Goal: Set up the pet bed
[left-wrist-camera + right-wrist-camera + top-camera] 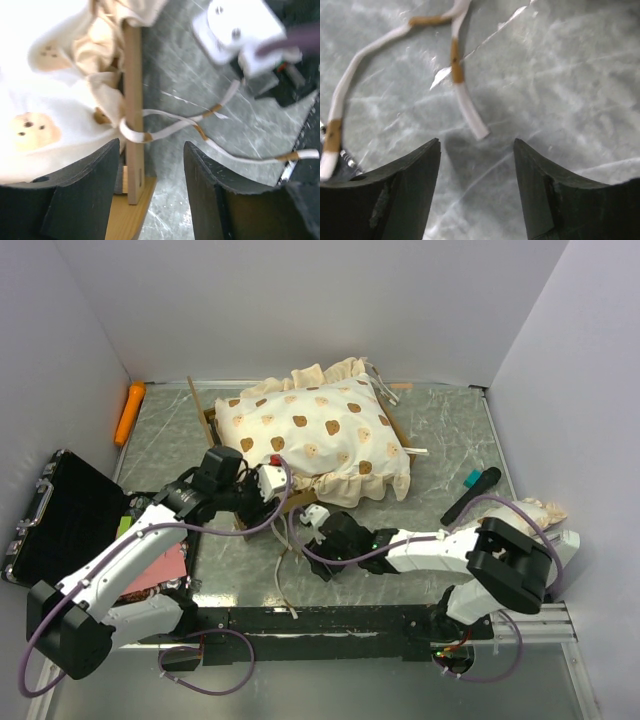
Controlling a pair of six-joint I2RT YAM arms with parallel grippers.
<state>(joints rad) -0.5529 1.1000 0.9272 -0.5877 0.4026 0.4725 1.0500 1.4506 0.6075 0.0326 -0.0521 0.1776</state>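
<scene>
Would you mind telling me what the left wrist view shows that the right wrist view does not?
Only the left wrist view: the bed's wooden rail, the bear-print mattress, and a tie looped round that rail. Both wrist views: a loose tie end lying free before the right gripper. Both: brown-banded white ties on the grey marbled table, seen between open jaws.

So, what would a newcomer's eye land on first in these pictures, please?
The puffy cream bear-print bedding heaped on the light-wood bed frame at the table's far middle dominates. Right in front of it the left gripper stands open astride the frame's wooden rail, and the right gripper hangs open over bare tabletop by the loose white ties. A black case sits at the left edge.
</scene>
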